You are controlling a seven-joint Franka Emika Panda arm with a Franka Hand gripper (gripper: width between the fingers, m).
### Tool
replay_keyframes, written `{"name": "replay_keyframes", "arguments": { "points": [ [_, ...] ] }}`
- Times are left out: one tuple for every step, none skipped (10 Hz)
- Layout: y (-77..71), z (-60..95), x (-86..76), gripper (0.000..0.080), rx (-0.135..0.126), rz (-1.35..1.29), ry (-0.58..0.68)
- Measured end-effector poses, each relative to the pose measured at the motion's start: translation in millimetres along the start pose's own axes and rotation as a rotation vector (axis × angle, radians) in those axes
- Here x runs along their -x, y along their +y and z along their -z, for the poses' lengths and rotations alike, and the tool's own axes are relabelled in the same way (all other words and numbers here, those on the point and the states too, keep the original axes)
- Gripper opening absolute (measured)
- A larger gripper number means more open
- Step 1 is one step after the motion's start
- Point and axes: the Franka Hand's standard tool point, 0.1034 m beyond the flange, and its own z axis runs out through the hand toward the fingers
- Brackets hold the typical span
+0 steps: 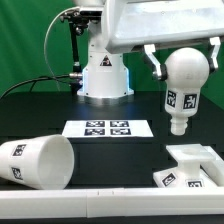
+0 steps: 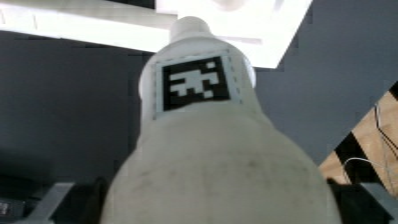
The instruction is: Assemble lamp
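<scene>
The white bulb (image 1: 184, 82) with a round head and a tagged stem hangs stem down in my gripper (image 1: 183, 66), well above the table at the exterior view's right. The gripper is shut on its round head. In the wrist view the bulb (image 2: 199, 130) fills the frame, tag facing the camera, with dark fingers (image 2: 45, 200) at both sides. The small flared base (image 1: 191, 167) sits on the table below the bulb at the front right. The large tapered shade (image 1: 38, 161) lies on its side at the front left, its open mouth toward the middle.
The marker board (image 1: 107, 128) lies flat in the middle of the black table. The white robot pedestal (image 1: 104, 70) stands behind it. A white rail (image 1: 100, 208) runs along the front edge. A green backdrop stands behind.
</scene>
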Motion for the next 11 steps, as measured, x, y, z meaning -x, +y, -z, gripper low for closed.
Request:
{"name": "replay_keyframes", "arguments": {
  "points": [
    [0.3,-0.7,-0.7,0.0577,0.006,-0.002,0.008],
    [-0.2,-4.5,-2.3,0.0577,0.028,0.005,0.036],
    [-2.3,-8.7,-0.7,0.0577,0.032,0.000,0.039],
    [-2.2,-12.3,0.4,0.0577,0.040,-0.005,0.045],
    [0.0,-17.9,0.8,0.0577,0.065,-0.002,0.070],
    [-2.8,-21.2,3.1,0.0577,0.064,-0.017,0.068],
    [-8.3,-23.2,4.7,0.0577,0.059,-0.030,0.065],
    [-13.4,-25.3,7.7,0.0577,0.057,-0.036,0.061],
    [-19.1,-26.8,10.7,0.0577,0.052,-0.056,0.056],
    [-29.9,-27.6,14.7,0.0577,0.037,-0.092,0.041],
    [-39.7,-26.2,15.8,0.0577,0.020,-0.107,0.019]
  ]
}}
